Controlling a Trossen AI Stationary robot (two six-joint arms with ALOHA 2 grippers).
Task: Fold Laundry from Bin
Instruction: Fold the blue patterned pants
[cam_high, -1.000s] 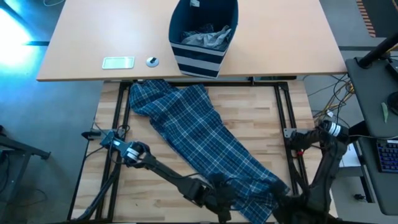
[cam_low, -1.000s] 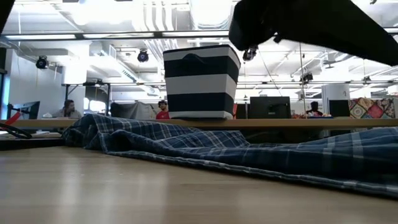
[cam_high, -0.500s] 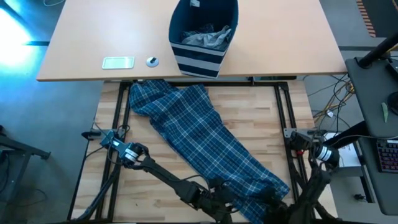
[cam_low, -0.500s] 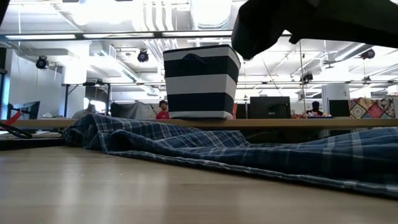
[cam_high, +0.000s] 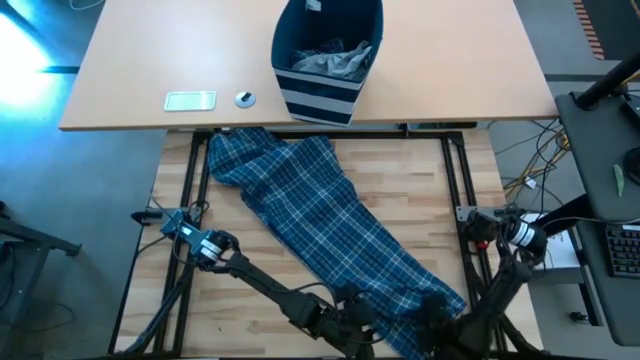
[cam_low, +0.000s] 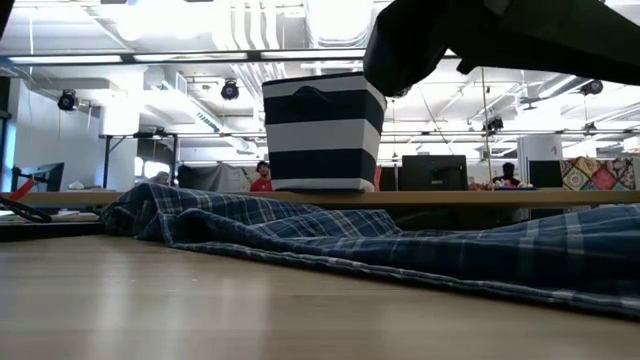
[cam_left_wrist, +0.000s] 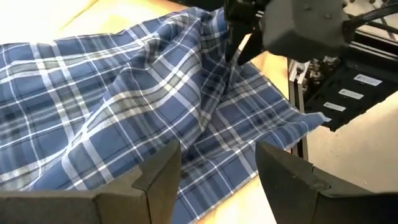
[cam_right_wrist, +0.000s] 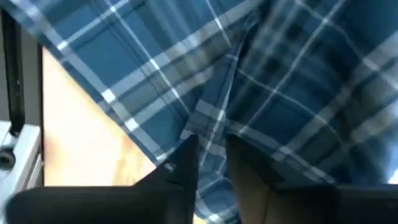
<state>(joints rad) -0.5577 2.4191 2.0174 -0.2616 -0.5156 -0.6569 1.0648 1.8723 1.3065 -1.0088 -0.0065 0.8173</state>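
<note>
Nearest edge of the butcher-block desk (cam_high: 400, 190): right gripper (cam_right_wrist: 211, 163) pressed down on the near corner of the plaid trousers (cam_high: 320, 225), fingers (cam_right_wrist: 180, 168) drawn close together, pinching a raised fold of the blue-and-white cloth. Left gripper (cam_left_wrist: 217, 163) just beside it, low over the same end of the trousers, fingers (cam_left_wrist: 158, 177) standing apart with plaid fabric showing in the gap, nothing held. Trousers stretched diagonally across the desk, rumpled end lying toward the far left corner. Beyond, on the paler desk (cam_high: 480, 70), navy bin (cam_high: 328, 60) with pale stripes, upright, grey garment (cam_high: 330, 58) bunched inside. Left of the bin, well apart: a small flat card (cam_high: 190, 100) and a round item (cam_high: 245, 99).
</note>
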